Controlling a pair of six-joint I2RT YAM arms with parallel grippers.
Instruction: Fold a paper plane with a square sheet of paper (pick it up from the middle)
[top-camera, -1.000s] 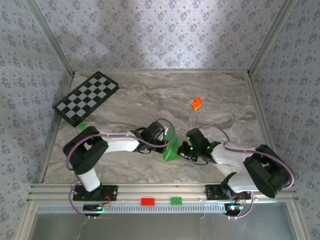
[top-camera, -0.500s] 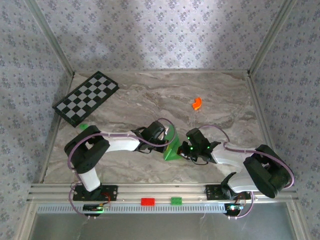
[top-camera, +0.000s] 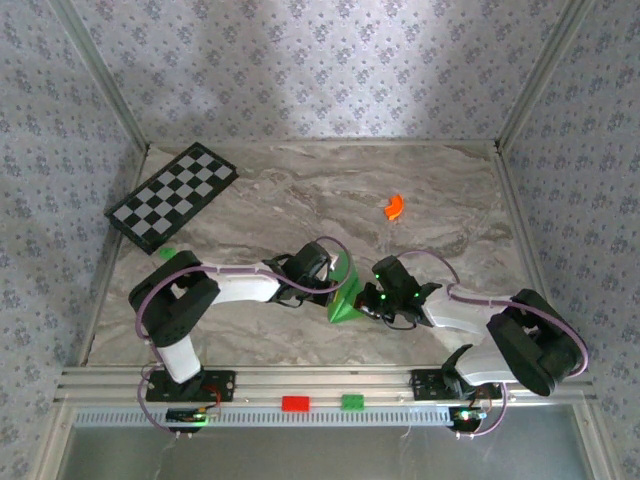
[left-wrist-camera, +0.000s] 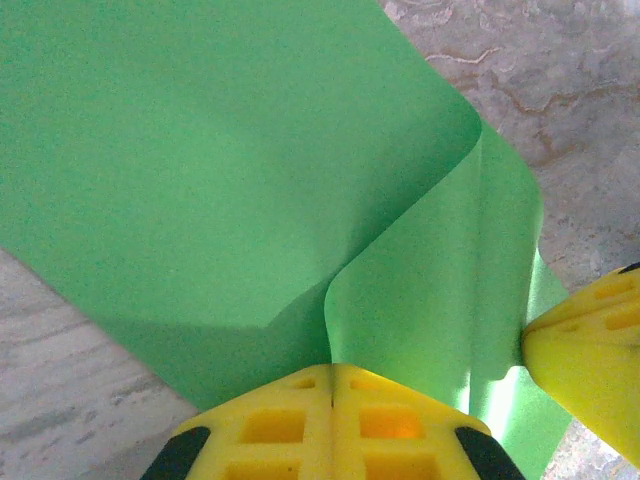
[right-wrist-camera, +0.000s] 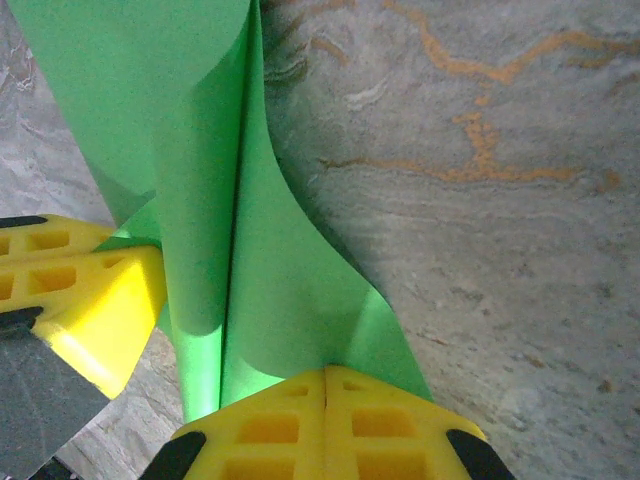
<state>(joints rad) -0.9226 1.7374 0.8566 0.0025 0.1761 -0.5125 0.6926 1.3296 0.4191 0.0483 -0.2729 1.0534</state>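
Observation:
The square sheet of paper (top-camera: 343, 298), bright green, stands curled and partly folded as a narrow wedge at the table's front middle. My left gripper (top-camera: 328, 283) is shut on its left side and my right gripper (top-camera: 368, 300) is shut on its right side. In the left wrist view the paper (left-wrist-camera: 230, 170) rises in a soft fold out of the closed yellow jaws of my left gripper (left-wrist-camera: 332, 370), and a right gripper finger (left-wrist-camera: 590, 345) touches the sheet. In the right wrist view the paper (right-wrist-camera: 270, 270) has a long centre crease and is pinched in my right gripper (right-wrist-camera: 326, 372).
A black-and-white checkered board (top-camera: 172, 196) lies at the back left, with a tiny green block (top-camera: 166, 254) near it. A small orange curved piece (top-camera: 393, 206) sits at the back right. A red block (top-camera: 295, 403) and a green block (top-camera: 352, 402) rest on the front rail.
The left arm has stayed almost still. The paper stays pinched between both grippers in nearly the same place.

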